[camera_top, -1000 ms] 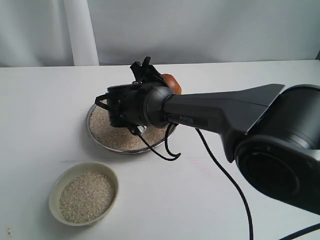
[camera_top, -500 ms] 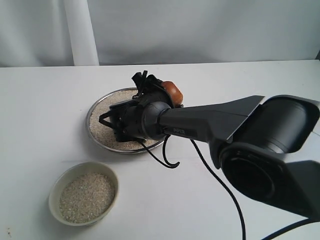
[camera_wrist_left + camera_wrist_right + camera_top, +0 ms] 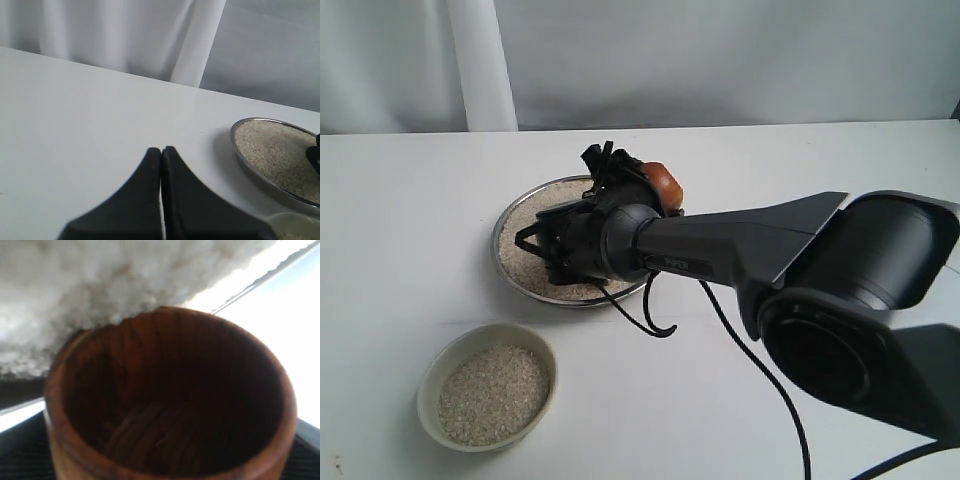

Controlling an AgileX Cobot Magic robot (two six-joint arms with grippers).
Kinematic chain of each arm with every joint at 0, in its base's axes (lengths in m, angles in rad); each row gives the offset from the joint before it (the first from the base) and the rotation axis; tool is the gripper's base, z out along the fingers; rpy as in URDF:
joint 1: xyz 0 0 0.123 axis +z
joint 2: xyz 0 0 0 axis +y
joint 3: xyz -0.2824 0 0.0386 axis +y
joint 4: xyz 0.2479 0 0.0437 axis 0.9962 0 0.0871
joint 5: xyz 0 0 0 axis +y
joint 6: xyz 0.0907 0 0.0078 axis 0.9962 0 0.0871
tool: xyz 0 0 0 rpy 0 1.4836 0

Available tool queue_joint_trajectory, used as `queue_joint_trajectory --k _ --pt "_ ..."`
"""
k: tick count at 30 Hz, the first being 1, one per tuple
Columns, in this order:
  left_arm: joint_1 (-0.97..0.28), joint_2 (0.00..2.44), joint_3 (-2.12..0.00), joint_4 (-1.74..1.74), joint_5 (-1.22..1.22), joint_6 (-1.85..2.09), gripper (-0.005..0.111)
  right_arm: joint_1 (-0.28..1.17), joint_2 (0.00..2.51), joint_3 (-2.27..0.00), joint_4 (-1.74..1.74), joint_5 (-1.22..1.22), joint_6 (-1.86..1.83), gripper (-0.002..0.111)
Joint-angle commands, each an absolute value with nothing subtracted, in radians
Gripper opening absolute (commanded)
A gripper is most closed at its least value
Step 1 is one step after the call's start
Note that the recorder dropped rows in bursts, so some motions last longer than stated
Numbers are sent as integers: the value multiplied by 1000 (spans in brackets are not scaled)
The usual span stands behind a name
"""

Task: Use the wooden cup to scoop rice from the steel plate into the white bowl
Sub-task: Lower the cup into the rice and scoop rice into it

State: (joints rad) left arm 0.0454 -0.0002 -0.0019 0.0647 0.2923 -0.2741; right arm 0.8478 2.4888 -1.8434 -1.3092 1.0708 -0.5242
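The right arm has come down. A second ago it was held higher over the plate [image 3: 496,243]. Half a second ago it was already low, and since then it has hardly moved.

The right gripper [image 3: 632,184] is squeezing the cup [image 3: 663,180]. The cup sits a little above the middle of the exterior view, at the right edge of the plate, partly hidden by the arm. In the right wrist view the cup's mouth is wide open to the camera. Its top rim looks pressed right up to the rice [image 3: 532,228]. The inside is dark and bare, with only wood lines to see and no grains yet.

So the dip is done but the scoop is not. I think the cup now has to push into the pile to fill up.

The bowl [image 3: 430,375] waits in the lower left of the exterior view, well apart from the plate. It already has lots of rice in it.

The left gripper [image 3: 161,150] has its two fingers pressed together with nothing between them. It hangs over the bare white table [image 3: 75,110], and the plate is in the right part of its view.
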Motion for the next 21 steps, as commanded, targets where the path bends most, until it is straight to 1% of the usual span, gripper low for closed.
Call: queue_joint_trajectory --k 1,11,21 --pt "42 0 0 61 286 -275 0 878 2490 -1840 -1260 993 -518 0" --pt "42 0 0 61 286 -275 0 883 2490 -1840 -1160 977 -553 0" --pt "42 0 0 61 286 -275 0 882 2490 -1840 -1095 882 -519 0"
